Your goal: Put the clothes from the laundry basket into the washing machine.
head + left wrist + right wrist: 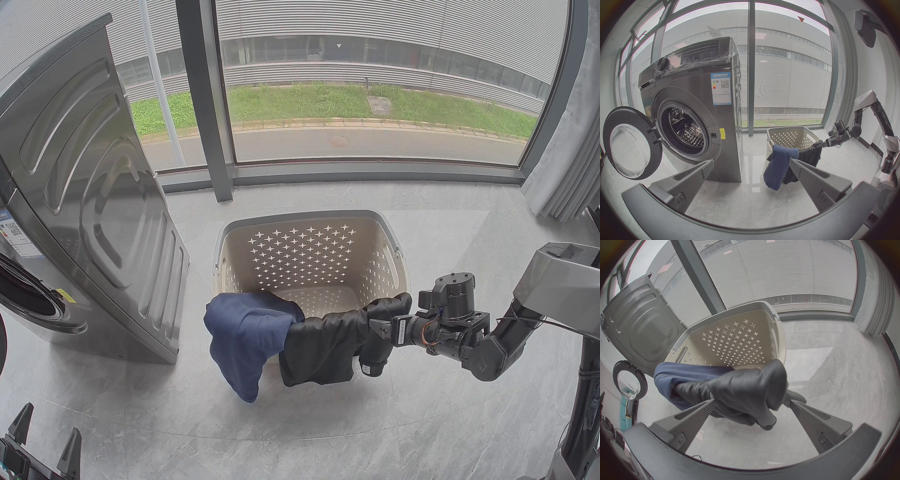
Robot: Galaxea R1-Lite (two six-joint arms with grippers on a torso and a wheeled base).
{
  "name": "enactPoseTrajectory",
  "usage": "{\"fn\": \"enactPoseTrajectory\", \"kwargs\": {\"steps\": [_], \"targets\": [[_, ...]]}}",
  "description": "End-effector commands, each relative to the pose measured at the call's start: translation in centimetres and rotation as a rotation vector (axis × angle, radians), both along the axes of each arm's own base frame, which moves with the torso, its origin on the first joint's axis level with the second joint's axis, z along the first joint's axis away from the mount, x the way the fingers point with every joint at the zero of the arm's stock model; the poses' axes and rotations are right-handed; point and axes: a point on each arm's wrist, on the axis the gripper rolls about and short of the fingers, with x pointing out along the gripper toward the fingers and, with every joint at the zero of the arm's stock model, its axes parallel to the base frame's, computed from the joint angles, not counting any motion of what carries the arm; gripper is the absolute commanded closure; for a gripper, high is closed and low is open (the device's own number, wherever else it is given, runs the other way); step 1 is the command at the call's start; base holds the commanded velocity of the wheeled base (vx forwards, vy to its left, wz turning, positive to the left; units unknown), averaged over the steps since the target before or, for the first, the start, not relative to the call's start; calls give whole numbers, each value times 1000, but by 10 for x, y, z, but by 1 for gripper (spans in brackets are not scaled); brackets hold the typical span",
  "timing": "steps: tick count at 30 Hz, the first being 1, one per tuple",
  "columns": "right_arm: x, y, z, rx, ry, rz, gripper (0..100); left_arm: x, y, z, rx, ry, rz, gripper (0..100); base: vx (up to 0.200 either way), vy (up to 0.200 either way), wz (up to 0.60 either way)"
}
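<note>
Fronting windows (pixel 375 94) on grey floor (pixel 375 425), laundry basket (pixel 300 250), right pincer (pixel 751 404) spread round black garment (pixel 319 350) (left pincer (pixel 751 164) spread)

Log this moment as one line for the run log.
right gripper open around black garment on basket rim | blue garment draped beside it | left gripper open, raised | washer door open

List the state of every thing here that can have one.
washing machine door, open
laundry basket, upright on the floor
blue garment, draped over the basket's near rim
black garment, draped over the same rim beside it
left tool, open, empty
right tool, open around the black garment's end
</note>
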Motion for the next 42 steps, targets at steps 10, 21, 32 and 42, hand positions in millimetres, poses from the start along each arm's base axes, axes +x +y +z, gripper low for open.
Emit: {"fn": "enactPoseTrajectory", "kwargs": {"steps": [10, 21, 32, 42], "targets": [[22, 9, -8, 26, -48, 2, 100, 0, 0, -5, 0, 0, 0, 0, 0, 0, 0], [-29, 10, 53, 95, -106, 57, 100, 0, 0, -5, -2, -2, 0, 0, 0, 0, 0], [-98, 4, 146, 252, -327, 133, 100, 0, 0, -5, 0, 0, 0, 0, 0, 0, 0], [-155, -22, 213, 383, -516, 133, 100, 0, 0, -5, 0, 0, 0, 0, 0, 0, 0]]}}
